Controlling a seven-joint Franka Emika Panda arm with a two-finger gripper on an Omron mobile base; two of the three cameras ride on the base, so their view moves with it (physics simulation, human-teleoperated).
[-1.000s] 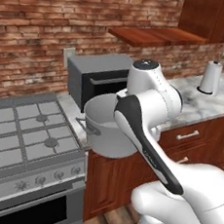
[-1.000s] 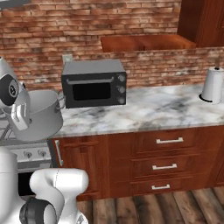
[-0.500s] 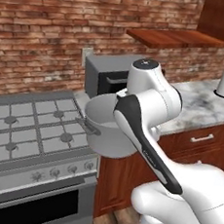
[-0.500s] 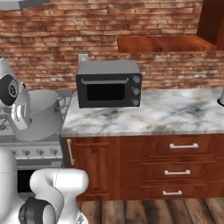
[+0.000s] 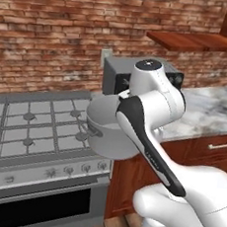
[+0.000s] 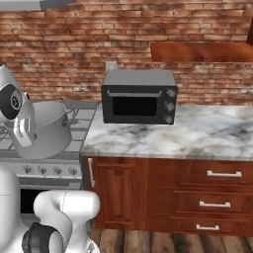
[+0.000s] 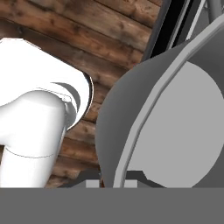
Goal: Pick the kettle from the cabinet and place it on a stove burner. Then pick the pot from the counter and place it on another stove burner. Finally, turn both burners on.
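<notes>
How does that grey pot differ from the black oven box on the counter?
The pot is round, open-topped brushed grey metal; the microwave is a dark box with a window and knobs. The pot hangs tilted in the air by the stove; the microwave sits level on the counter. Both are metal-looking kitchenware.

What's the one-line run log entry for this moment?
phase: carrying pot to stove burners | gripper: shut on pot rim | pot: lifted, tilted, at cooktop's right edge | burners: back-left occupied
</notes>
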